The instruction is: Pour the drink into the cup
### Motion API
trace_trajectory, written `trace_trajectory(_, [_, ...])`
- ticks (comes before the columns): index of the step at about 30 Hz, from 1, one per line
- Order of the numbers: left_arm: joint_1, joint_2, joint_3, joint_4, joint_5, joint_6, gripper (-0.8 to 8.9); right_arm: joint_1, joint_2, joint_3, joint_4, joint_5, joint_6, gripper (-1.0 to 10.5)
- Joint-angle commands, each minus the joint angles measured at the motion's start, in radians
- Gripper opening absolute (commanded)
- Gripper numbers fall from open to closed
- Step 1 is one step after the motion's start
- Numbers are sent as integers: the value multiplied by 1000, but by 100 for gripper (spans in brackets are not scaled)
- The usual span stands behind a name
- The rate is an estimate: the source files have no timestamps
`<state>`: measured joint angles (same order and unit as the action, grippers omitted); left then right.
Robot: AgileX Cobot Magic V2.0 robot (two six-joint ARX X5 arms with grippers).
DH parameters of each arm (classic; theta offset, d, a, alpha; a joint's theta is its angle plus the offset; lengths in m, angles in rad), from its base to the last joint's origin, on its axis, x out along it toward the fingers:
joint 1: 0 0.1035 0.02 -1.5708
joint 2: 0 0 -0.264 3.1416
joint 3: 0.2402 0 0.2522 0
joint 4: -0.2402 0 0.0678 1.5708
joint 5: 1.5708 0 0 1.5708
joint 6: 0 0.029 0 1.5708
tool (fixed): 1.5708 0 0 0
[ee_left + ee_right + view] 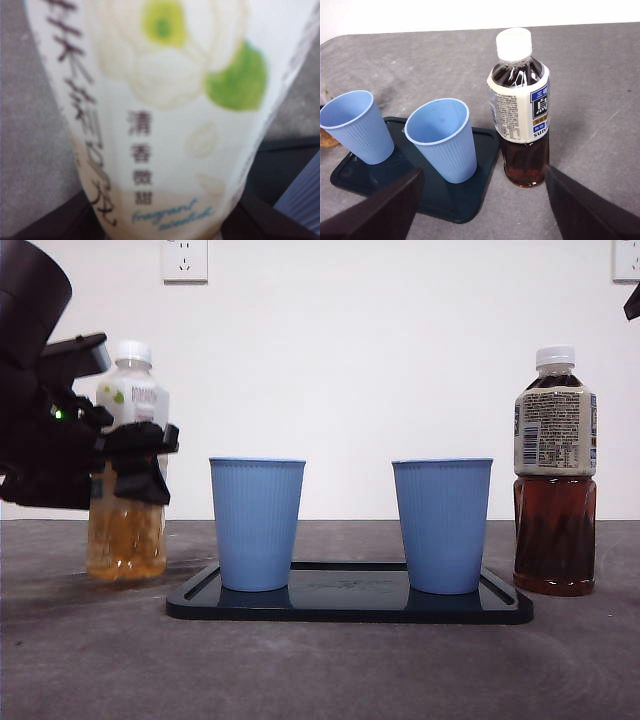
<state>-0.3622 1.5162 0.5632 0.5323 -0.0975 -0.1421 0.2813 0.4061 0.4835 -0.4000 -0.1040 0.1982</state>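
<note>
A light yellow tea bottle [127,510] with a white cap stands on the table at the left. My left gripper [140,455] comes in from the left edge and is shut on its middle. In the left wrist view [160,230] its flower label [170,100] fills the picture, with a jaw against each side. Two empty blue cups [257,523] [442,525] stand upright on a black tray [350,605]. A dark tea bottle [555,470] stands right of the tray. My right gripper [482,175] is open and empty, above and apart from the dark bottle [520,107].
The tray [445,202] lies in the middle of the grey table, between the two bottles. The right arm shows only as a black tip [632,302] at the top right corner. A white wall with sockets stands behind the table.
</note>
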Motion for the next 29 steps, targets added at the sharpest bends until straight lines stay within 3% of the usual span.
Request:
trace_trajectory(1, [-2, 21, 13, 56, 3, 19, 183, 5, 3, 16, 9, 3, -11, 387])
trace_trajectory(8, [-2, 42, 13, 59, 4, 18, 199, 5, 3, 16, 9, 3, -16, 387])
trace_trajectory(15, [-2, 33, 13, -5, 3, 17, 408, 5, 3, 16, 9, 2, -17, 387])
trace_trajectory(20, [-3, -2, 13, -51, 3, 17, 416, 5, 3, 16, 9, 2, -20, 387])
trace_trajectory(23, [-3, -33, 13, -78, 3, 17, 478, 5, 3, 16, 9, 2, -20, 387])
trace_trajectory(29, [-3, -127, 13, -224, 3, 5, 512, 5, 3, 16, 8, 2, -19, 387])
